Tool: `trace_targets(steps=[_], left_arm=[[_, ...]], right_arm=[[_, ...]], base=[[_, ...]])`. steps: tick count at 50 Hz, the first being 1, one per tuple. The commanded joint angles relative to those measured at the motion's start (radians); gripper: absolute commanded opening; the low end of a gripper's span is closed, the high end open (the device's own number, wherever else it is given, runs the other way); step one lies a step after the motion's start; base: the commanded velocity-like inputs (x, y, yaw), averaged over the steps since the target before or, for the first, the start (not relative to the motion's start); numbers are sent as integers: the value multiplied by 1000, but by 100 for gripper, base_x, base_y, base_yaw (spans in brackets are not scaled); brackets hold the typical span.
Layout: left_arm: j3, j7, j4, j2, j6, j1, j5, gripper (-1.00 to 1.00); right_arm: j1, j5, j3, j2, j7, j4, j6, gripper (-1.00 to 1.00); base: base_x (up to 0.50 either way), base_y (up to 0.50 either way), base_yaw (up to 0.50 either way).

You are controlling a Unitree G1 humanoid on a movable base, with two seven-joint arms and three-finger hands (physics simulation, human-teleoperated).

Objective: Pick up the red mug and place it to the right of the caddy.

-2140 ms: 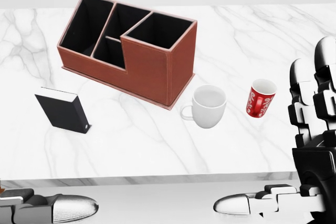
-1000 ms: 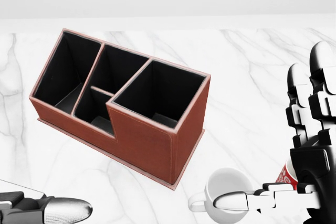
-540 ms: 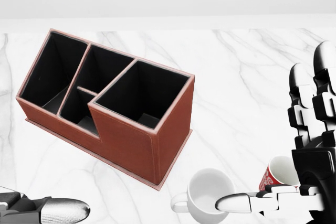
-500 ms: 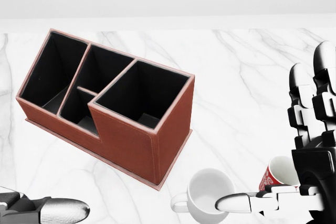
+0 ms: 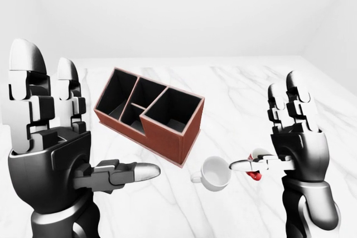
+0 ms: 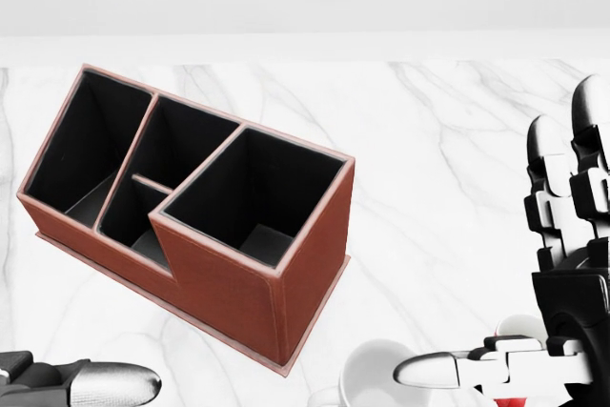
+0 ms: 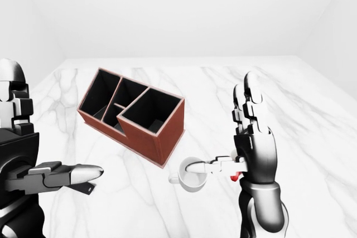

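Observation:
The red mug [image 5: 256,173] stands on the white marble table [image 5: 240,93], mostly hidden behind my right hand's thumb; only a red sliver shows at the bottom edge of the head view. The brown caddy [image 6: 238,283] with several black compartments sits to its left, with a white mug between them. My right hand [image 5: 273,137] is held upright and open just right of the red mug, thumb pointing left across it, not touching it. My left hand [image 5: 83,137] is raised and open at the left, holding nothing.
The white mug [image 5: 215,173] stands between the caddy's right end and the red mug, its handle to the left. Bare marble stretches right of and beyond the caddy. A pale wall [image 5: 184,9] closes off the table's far edge.
The camera has moved in and the picture shifted: the caddy looks larger, both mugs slid to the head view's bottom edge, the black box left view. Both hands keep their open pose.

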Motion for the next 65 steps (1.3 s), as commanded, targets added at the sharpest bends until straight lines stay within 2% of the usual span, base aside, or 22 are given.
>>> trace_targets(steps=[1,32,39,44,46,47,51,57,59,60,61,65], left_arm=[[-4,14,116,0,0,-43,2,100],[-2,11,107,0,0,-42,0,100],[7,9,94,0,0,-49,-6,100],[21,5,91,1,0,-53,-12,100],[30,4,98,2,0,-58,-16,100],[30,5,100,3,0,-60,-16,100],[31,5,101,3,0,-57,-17,100],[41,4,85,3,0,-63,-26,100],[42,4,72,4,0,-65,-29,100],[42,4,71,4,0,-65,-29,100],[43,4,66,4,0,-65,-30,100],[43,2,70,2,0,-59,-31,100]], right_arm=[[-31,1,8,3,-26,94,0,100],[-26,4,9,5,-31,72,0,100],[-44,56,-40,4,-35,18,0,100],[-56,112,-103,3,-36,-70,0,100],[-81,192,-181,-1,-42,-130,0,100],[-85,196,-191,-12,-37,-139,0,100],[-172,328,-366,-84,-32,-212,0,100],[-153,389,-486,-160,41,-216,0,100],[-168,485,-589,-203,40,-216,0,100],[-167,500,-594,-212,31,-216,0,100],[-166,552,-648,-234,33,-216,0,100],[-123,628,-728,-300,67,-216,0,100]], base=[[0,0,0],[0,-4,0],[0,0,0],[0,0,0],[0,0,0],[0,0,0],[0,0,0],[0,0,0],[0,0,0],[0,0,0],[0,0,0],[0,0,0]])
